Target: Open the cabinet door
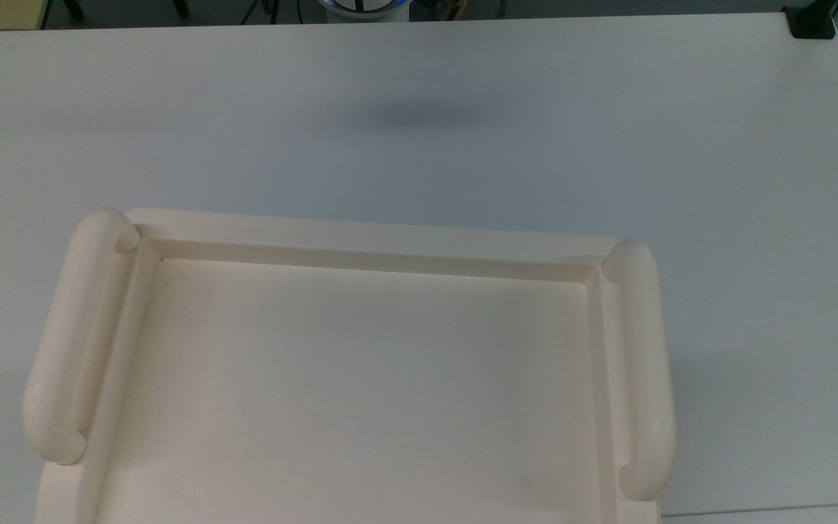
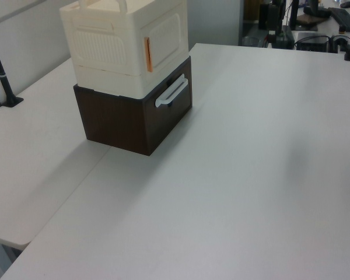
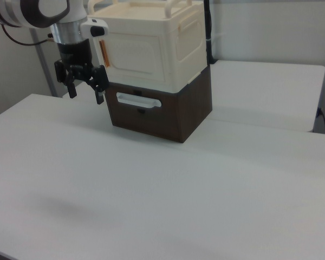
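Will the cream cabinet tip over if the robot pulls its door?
Probably not easily: the cream cabinet sits flat on a wide dark wooden drawer box. It looks like light plastic, so a hard tug on the door might slide it. The tool hangs open nearby.

Cabinet (image 3: pixel 151 43): I see it stacked on a drawer box (image 3: pixel 162 111), which stands on the bench (image 3: pixel 168 195).
Cabinet door (image 3: pixel 134 54): on the cabinet's front, directly above the drawer handle (image 3: pixel 138 100).
Hand (image 3: pixel 83 91): hangs above the bench at the right view's left, just beside the door's edge.
Side rails (image 1: pixel 70 342): I see one on each side of the recessed top (image 1: pixel 361 393).
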Available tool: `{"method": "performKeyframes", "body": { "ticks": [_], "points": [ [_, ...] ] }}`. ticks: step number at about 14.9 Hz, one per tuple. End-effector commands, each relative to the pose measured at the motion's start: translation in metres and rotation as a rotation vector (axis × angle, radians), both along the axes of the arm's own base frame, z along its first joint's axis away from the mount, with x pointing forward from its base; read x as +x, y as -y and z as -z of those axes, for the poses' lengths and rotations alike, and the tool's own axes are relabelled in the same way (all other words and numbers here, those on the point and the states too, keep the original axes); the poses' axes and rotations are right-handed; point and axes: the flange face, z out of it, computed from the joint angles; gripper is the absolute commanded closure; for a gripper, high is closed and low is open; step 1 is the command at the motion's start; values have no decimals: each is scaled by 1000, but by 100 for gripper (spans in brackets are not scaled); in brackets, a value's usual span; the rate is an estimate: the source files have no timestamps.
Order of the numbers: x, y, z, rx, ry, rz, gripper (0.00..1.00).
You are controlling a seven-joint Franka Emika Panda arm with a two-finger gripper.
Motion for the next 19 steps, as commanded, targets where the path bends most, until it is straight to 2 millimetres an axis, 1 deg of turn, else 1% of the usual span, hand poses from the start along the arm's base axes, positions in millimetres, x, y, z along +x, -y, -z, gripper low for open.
{"method": "performKeyframes", "body": {
  "ticks": [1, 19],
  "points": [
    [-9, -2, -2, -17, -38, -28, 0],
    [-7, -3, -2, -8, -29, -31, 0]
  ]
}}
